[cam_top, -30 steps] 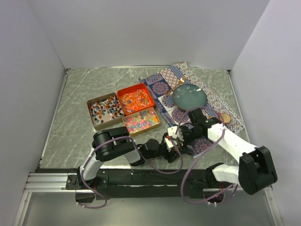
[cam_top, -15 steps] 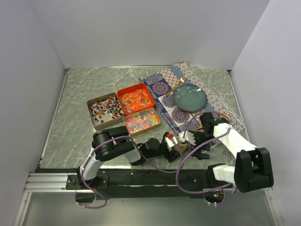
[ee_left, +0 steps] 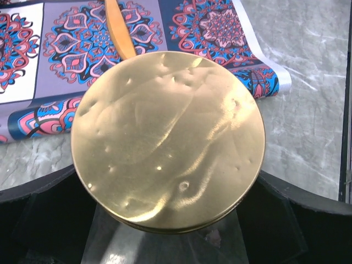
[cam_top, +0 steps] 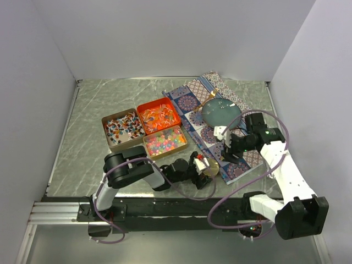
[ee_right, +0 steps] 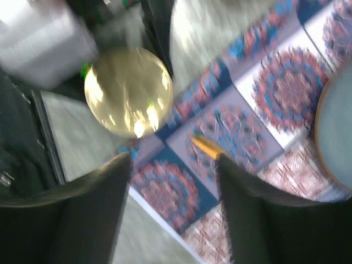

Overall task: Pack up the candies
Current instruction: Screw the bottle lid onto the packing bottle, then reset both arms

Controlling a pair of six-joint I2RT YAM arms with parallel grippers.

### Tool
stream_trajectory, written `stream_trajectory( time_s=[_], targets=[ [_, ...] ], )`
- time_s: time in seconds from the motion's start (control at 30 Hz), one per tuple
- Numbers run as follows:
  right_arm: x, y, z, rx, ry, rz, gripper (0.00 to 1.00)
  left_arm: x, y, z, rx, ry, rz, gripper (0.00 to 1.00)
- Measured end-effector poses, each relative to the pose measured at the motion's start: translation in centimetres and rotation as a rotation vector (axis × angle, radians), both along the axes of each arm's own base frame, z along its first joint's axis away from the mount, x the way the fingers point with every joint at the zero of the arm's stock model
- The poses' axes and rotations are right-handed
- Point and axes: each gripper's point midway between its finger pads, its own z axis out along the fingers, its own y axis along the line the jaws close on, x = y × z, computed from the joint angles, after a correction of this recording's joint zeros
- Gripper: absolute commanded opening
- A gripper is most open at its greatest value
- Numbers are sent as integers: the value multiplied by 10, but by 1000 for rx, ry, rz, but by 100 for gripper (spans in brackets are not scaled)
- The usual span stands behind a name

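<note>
- Left wrist view: the round gold metal lid [ee_left: 168,140] spans the left gripper's [ee_left: 168,181] wide jaws. I cannot tell whether it is clamped or merely resting.
- The right gripper [ee_right: 170,165] is open and empty.
- The loose multicoloured candies [cam_top: 164,142] sit in rectangular metal tins [cam_top: 104,122], so this looks like the lid-handling step. The next move probably needs the lid parked clear.

Left arm [cam_top: 125,169] and right arm [cam_top: 284,171] have black joints, white links and looping purple cables [cam_top: 209,217].

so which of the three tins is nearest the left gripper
The tin of multicoloured beads, front right of the three, closest to the left gripper. The orange tin and the wrapped-sweets tin lie farther back and left.
</note>
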Motion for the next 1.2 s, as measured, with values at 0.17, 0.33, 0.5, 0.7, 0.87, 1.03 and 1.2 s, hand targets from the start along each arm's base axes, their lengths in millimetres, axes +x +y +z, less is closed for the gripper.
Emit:
stream_trajectory(
  time_s=[0.17, 0.33, 0.5, 0.7, 0.87, 1.03, 1.2],
  targets=[
    [-11, 42, -12, 72, 101, 69, 0, -2, 7, 1, 15, 4, 4, 97],
    [-29, 61, -46, 54, 239, 126, 0, -4, 13, 1, 25, 7, 7, 97],
    [-35, 62, -67, 22, 293, 147, 0, -4, 14, 1, 26, 7, 8, 97],
    [-37, 65, -70, 38, 308, 173, 0, -16, 29, 4, 80, 28, -15, 97],
    [-34, 65, -64, 28, 316, 178, 0, -46, 70, 10, 197, 58, -88, 97],
    [-3, 76, -2, 76, 231, 83, 99, -39, 112, 29, 245, 98, -66, 97],
    [51, 75, 99, 252, 4, -214, 100, 27, 114, 90, 152, 58, 115, 97]
  ],
)
